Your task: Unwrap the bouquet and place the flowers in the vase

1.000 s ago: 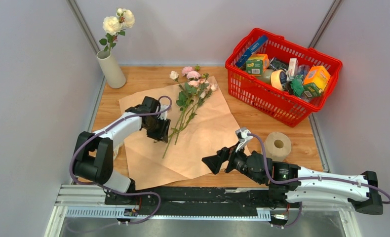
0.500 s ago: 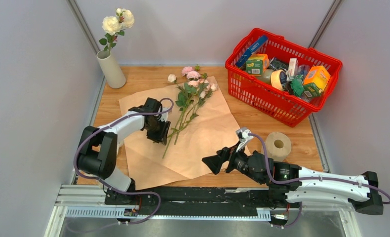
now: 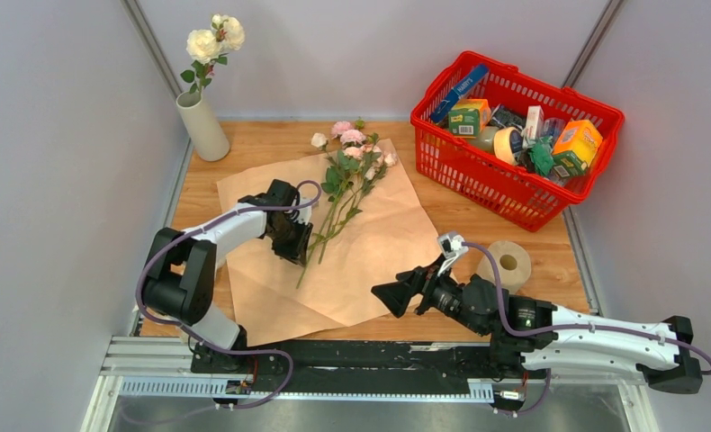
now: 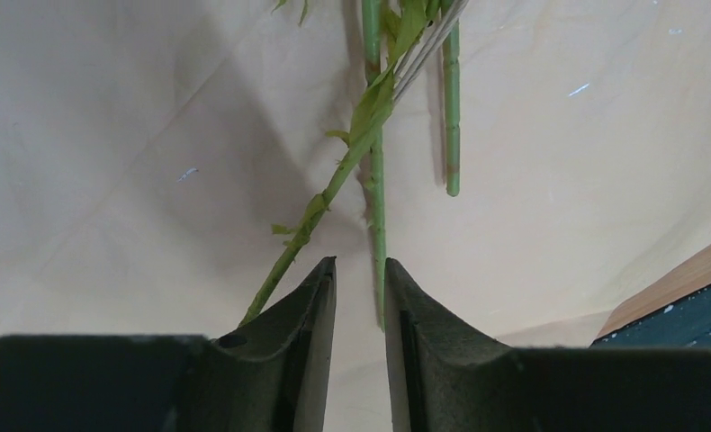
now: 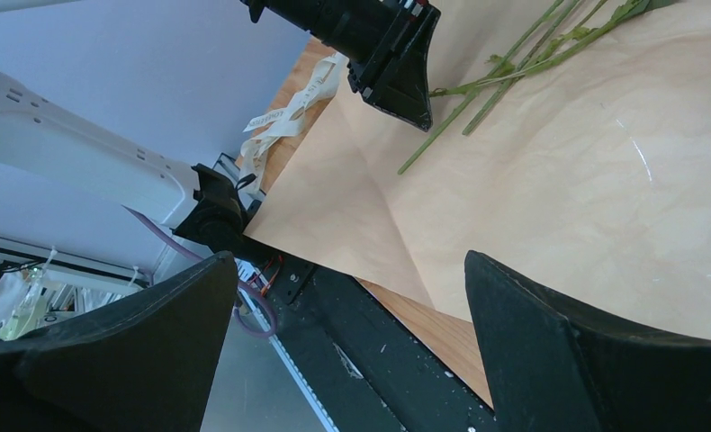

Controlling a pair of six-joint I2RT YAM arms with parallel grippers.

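1. The big flat sheet of peach-tan paper is lying open on the wooden table — so the unwrapping part looks done.
2. The tall off-white tube vase is standing in the far left corner. Two cream roses are already poking out of it. It is well apart from both arms.
3. The bunch of pink and cream roses with long thin green stems is lying on the paper. The heads are pointing to the far side and the stem ends are pointing at the left arm.
4. The right gripper is held high over the near part of the paper. Its jaws are wide apart and holding nothing. It has only been sliding a little to the right.
5. The left gripper has been coming down a little onto the stem ends, and its jaws are coming together — they were wider a second ago. Now only a thin gap is showing.
6. One thin green stem is lying in that gap, close to one finger. The gap looks wider than the stem, so I think it is not pinched yet. It looks like the next flower is about to be picked up for the vase.
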